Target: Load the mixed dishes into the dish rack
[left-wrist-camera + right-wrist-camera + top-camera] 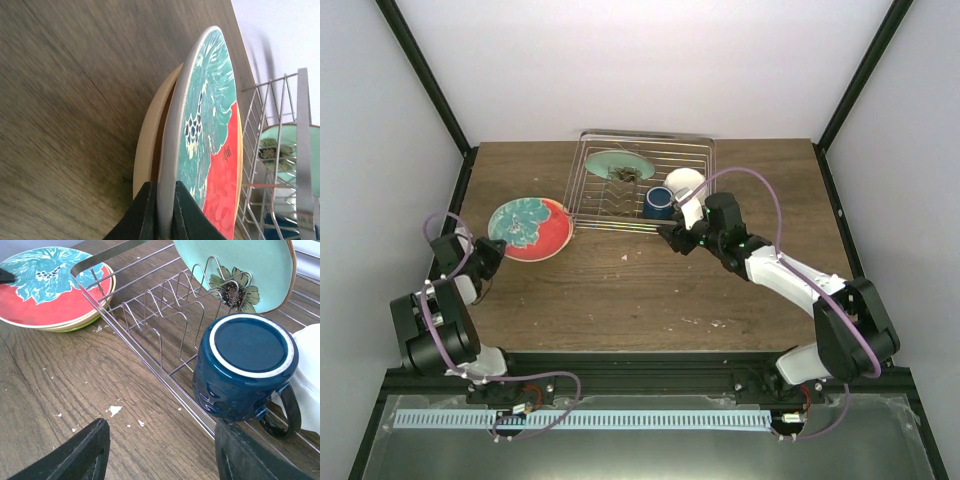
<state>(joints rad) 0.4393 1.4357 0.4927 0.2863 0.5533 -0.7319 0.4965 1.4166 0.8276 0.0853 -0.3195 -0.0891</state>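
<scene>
The left gripper (161,210) is clamped on the near rim of the red plate (212,150), one dark finger (144,210) above the rim and one below. That plate, red with a teal flower pattern, sits on the table (620,290) just left of the rack (645,180), on top of a yellow plate (142,150). In the left wrist view a narrow gap shows between the two plates at the gripped edge, so the red one seems tipped up a little there, though the view is too close to be sure.

The right gripper (160,440) hangs over bare wood just in front of the rack's near rail, its fingers (90,452) spread wide apart and holding nothing. Small pale crumbs (115,410) lie on the table beneath it.

Three dishes are in the rack:
- a green plate (240,270) with a dark flower motif, leaning among the tines toward the back left
- a mug (245,365) – dark blue, upside down with its white-ringed base up, just inside the near rail, handle pointing to the near right
- a white dish (307,390) touching the mug's right side, only partly in the right wrist view

The mug stands off to the right of the right gripper's open jaws, apart from them
</scene>
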